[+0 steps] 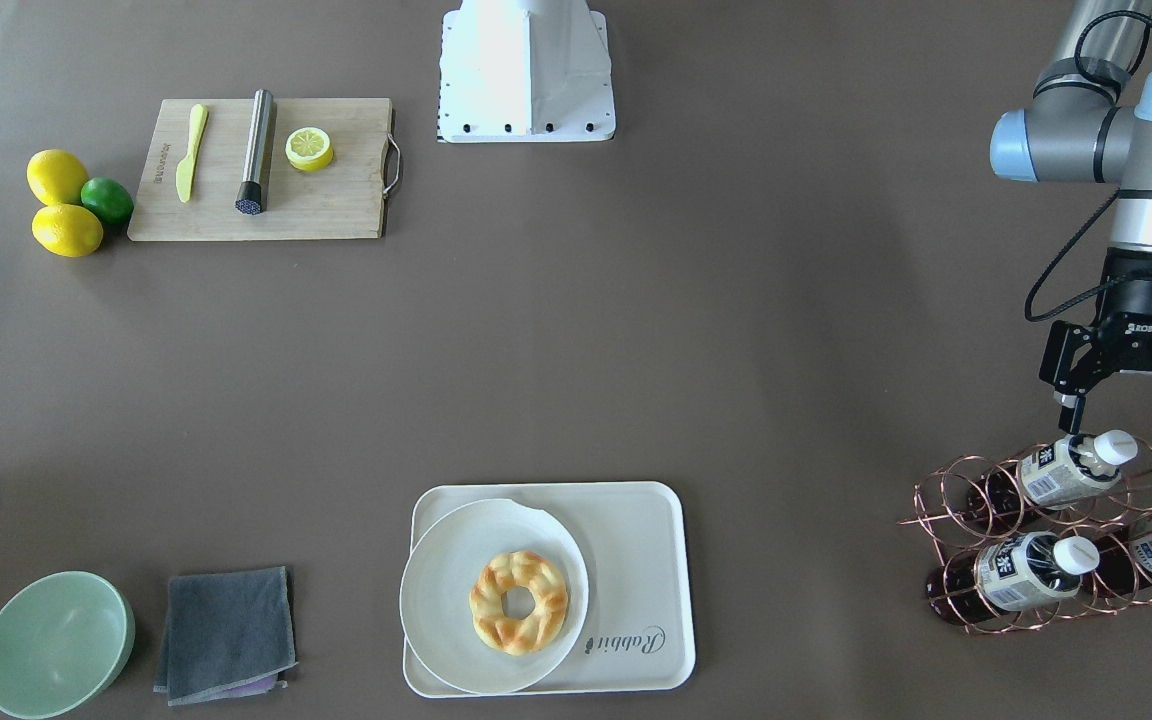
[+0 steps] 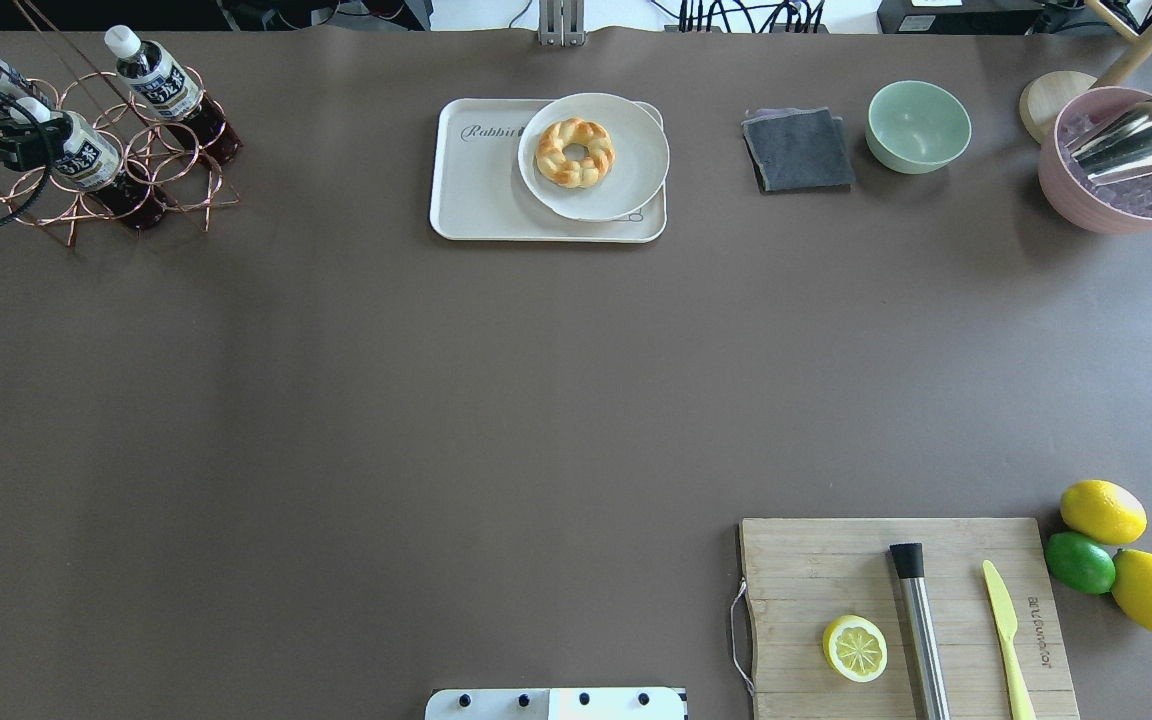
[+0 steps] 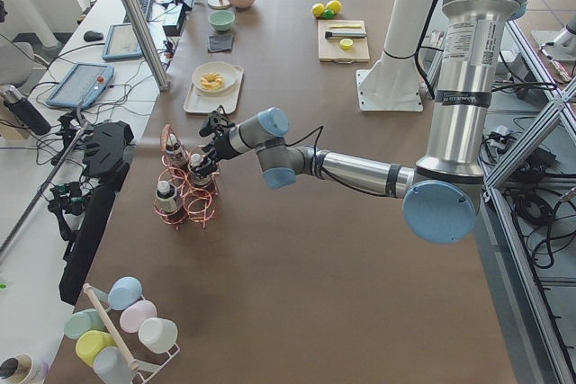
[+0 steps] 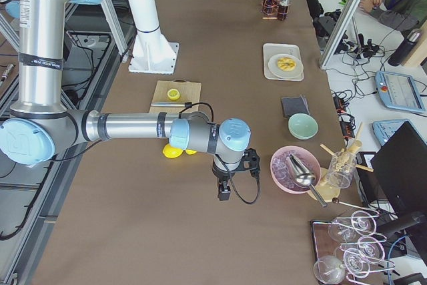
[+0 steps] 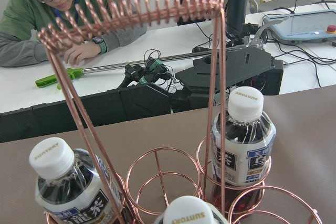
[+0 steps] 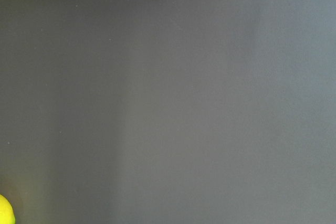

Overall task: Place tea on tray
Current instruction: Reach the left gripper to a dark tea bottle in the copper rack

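Tea (image 1: 1066,470) in copper rack (image 1: 946,500), left claw (image 1: 1119,420) spread near cap

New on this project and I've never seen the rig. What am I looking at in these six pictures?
Two robot arms share a brown table. Two pictures look down on it from opposite sides, two from its ends, two from wrist cameras. The left hand is open above a tea bottle in a copper wire rack, holding nothing. The right hand hangs near the lemons; open or shut, I cannot tell. The tray carries a plate with a twisted doughnut.
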{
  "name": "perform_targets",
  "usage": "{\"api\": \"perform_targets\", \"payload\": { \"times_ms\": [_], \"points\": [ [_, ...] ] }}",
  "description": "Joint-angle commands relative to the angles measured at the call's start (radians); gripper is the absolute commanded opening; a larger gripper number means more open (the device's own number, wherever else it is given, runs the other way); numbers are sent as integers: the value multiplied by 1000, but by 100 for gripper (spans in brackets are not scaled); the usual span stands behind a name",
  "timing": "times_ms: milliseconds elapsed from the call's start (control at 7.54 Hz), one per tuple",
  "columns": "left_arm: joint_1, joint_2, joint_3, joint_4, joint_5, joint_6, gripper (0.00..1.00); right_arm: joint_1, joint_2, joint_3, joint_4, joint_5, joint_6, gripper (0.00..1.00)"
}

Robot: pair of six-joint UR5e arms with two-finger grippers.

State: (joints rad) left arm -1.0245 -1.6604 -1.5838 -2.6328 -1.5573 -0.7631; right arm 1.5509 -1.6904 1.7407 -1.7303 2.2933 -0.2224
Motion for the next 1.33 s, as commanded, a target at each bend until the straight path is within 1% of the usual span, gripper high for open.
{"api": "perform_targets", "payload": {
  "times_ms": [0, 398, 1193],
  "points": [
    [0, -5, 5, -3, 0, -8, 90, 0, 0, 0, 0, 0, 0, 100],
    [0, -5, 7, -41, 2, -50, 89, 0, 0, -1, 0, 0, 0, 100],
    [0, -19, 41, -59, 2, -50, 90, 0, 0, -1, 0, 0, 0, 100]
  ]
}}
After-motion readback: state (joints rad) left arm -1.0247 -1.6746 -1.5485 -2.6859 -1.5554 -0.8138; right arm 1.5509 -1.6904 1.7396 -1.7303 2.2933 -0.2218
